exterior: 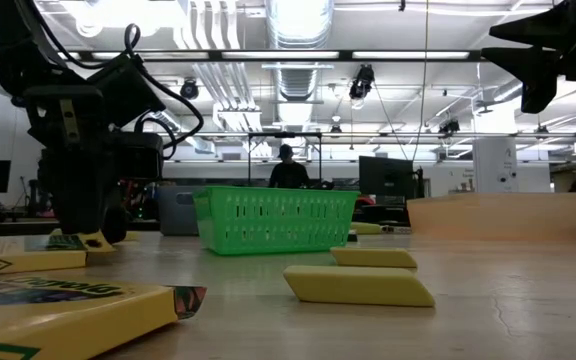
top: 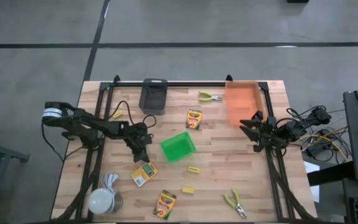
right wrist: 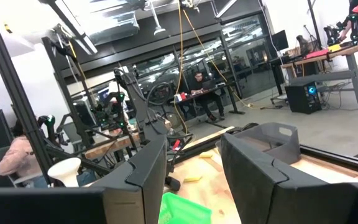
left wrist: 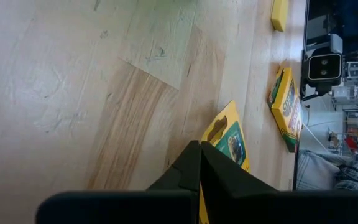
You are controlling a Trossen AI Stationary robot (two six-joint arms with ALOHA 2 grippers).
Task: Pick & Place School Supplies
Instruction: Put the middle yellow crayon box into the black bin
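Left gripper (left wrist: 200,163): clenched, fingertips together, over crayon box (left wrist: 229,142) edge. Left wrist view shows second crayon box (left wrist: 286,107) beyond.

Three flat yellow-and-green cardboard crayon boxes lie on the wooden table. One (top: 194,118) lies near the centre, toward 12 o'clock. The second (top: 144,173) lies at about 7 o'clock, flat with its printed face up (left wrist: 231,144). The third (top: 165,204) lies farther out, near 6 o'clock.

Two small yellow rectangular blocks (top: 194,168) (top: 188,190) lie at about 5 and 6 o'clock.

One pair of yellow-handled metal pliers (top: 209,96) lies at 12 o'clock, another (top: 235,203) at about 5 o'clock.
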